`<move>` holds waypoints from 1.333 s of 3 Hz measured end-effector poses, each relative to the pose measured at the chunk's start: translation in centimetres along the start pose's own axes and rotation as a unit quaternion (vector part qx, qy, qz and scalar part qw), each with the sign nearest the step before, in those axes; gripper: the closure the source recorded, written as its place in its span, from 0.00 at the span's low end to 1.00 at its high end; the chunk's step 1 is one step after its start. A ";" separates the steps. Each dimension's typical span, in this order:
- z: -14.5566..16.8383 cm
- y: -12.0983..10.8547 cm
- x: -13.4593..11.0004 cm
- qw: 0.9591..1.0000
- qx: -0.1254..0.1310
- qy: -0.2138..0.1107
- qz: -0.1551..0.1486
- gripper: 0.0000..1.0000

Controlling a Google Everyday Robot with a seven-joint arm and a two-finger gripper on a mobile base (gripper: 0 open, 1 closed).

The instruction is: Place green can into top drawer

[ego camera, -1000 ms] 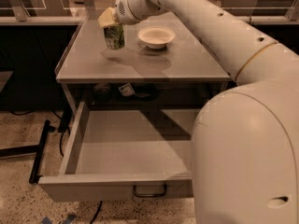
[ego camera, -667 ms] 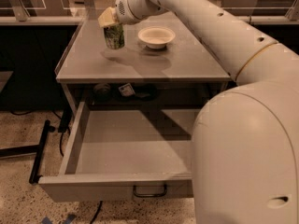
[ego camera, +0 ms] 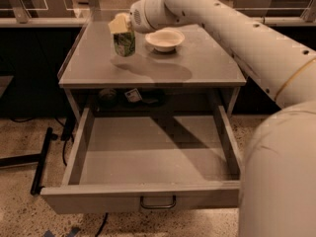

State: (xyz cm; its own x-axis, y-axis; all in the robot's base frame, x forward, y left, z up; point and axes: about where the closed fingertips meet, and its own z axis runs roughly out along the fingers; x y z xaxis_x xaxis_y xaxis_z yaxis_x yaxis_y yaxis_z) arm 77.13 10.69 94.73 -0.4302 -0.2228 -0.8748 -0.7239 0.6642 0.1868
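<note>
1. Gripper point(ego camera: 120, 24): I see it at the rear left of the table point(ego camera: 202, 68), at the end of the arm point(ego camera: 232, 28) that reaches in from the right.
2. Fingers point(ego camera: 117, 23): the pale pads sit narrow, closed over the top of the can point(ego camera: 125, 44), hiding its lid.
3. Can: upright under the gripper, above the rear left part of the tabletop. I cannot tell whether its base touches the surface or is slightly raised. A shadow lies on the tabletop just in front of it.
4. Bowl point(ego camera: 165, 39): 1 white bowl stands on the table just right of the can, not touching it.
5. Drawer point(ego camera: 98, 199): pulled fully out below the tabletop, its interior exposed. Its handle point(ego camera: 158, 203) is centred on the front panel, nearest the camera.
6. The can is well apart from the drawer and not inside it.
</note>
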 end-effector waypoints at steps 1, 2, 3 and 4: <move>-3.5 2.7 3.4 0.999 -0.034 -0.021 -0.020 1.00; -7.3 6.2 7.6 0.996 -0.072 -0.021 -0.044 1.00; -10.7 9.4 11.7 0.992 -0.112 -0.022 -0.058 1.00; -14.3 9.9 16.1 0.990 -0.128 -0.004 -0.063 1.00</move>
State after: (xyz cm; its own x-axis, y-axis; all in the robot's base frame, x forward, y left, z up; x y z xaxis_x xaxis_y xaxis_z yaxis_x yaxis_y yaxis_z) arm 55.34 3.52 88.92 -0.3238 -0.2872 -0.9015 -0.8850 0.4290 0.1812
